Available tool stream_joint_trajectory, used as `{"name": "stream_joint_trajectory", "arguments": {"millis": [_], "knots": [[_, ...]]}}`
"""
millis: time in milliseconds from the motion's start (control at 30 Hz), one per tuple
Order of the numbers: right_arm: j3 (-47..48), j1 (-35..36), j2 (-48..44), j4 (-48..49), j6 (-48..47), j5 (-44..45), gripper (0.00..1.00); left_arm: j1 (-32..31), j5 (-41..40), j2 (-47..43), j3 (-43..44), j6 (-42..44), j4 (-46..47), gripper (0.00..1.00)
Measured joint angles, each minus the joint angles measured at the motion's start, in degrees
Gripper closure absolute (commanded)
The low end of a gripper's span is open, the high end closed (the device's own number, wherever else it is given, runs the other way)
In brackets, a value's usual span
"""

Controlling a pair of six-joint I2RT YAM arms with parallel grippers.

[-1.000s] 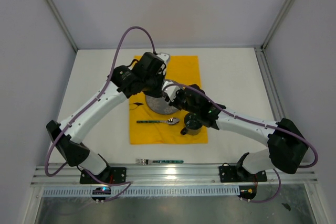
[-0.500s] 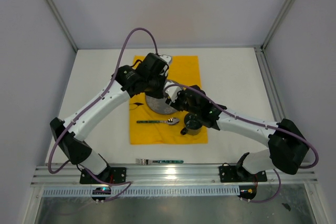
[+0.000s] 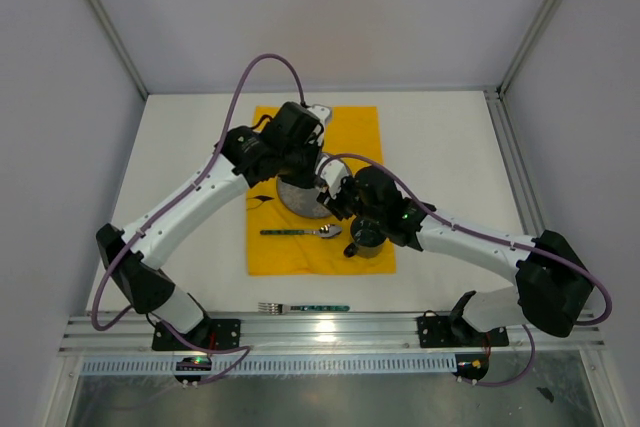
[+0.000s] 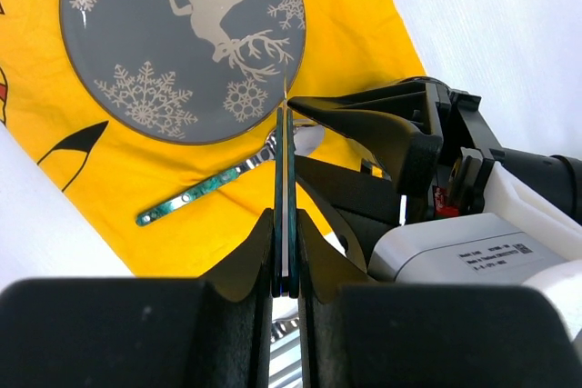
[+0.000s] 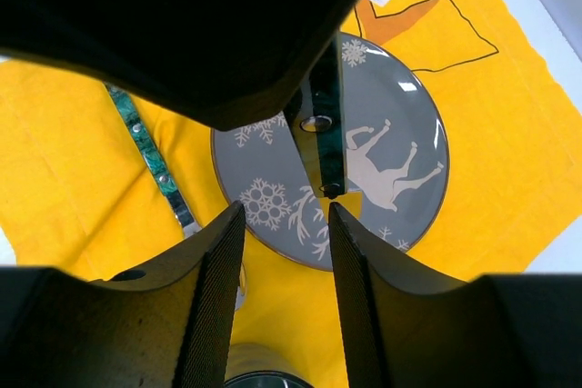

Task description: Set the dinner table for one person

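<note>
Right gripper (image 5: 285,215) has backed off slightly toward the right edge, fingers parted, empty. Dinner table (image 3: 440,147) spans the cell floor, yellow cloth (image 3: 360,127) at its centre. Left gripper (image 4: 285,224) clamps a knife (image 4: 284,179) above the plate (image 4: 182,43) mid-cloth, probably a handover before placing. Spoon (image 3: 300,232) lies at the plate's near side, cup (image 3: 367,239) at the cloth's near-right corner, fork (image 3: 305,306) by the table's near edge. Right gripper and cup crowd the plate's right side.

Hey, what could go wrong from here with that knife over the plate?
The left pincer holds the knife edge-on above the plate; a slip might drop it onto the plate. The open right pincer sits close by the knife, so either arm moving could knock it loose.
</note>
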Motion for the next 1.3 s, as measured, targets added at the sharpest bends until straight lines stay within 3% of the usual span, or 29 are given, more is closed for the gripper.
{"name": "stream_joint_trajectory", "arguments": {"millis": [267, 633, 1000, 1167, 1300], "knots": [[-0.46, -0.04, -0.04, 1.62, 1.38, 3.26, 0.56, 0.04, 0.22, -0.92, -2.54, -0.24, 2.05, 1.0], [-1.64, 0.74, -5.29, 17.46, 0.48, 8.92, 0.56, 0.17, 0.26, 1.6, -6.05, -1.16, 2.97, 1.0], [-1.53, 0.44, -5.79, 18.62, 0.61, 9.4, 0.55, 0.0, 0.59, 1.73, -6.29, -1.2, 2.23, 1.0], [-0.98, 0.37, -5.79, 16.72, -0.39, 9.35, 0.42, 0.0, 0.57, 1.75, -6.29, -1.18, 1.44, 1.0], [-0.87, 0.26, -6.71, 14.51, -3.61, 9.79, 0.12, -0.02, -0.17, 1.79, -6.25, -1.05, 0.44, 1.0]]}}
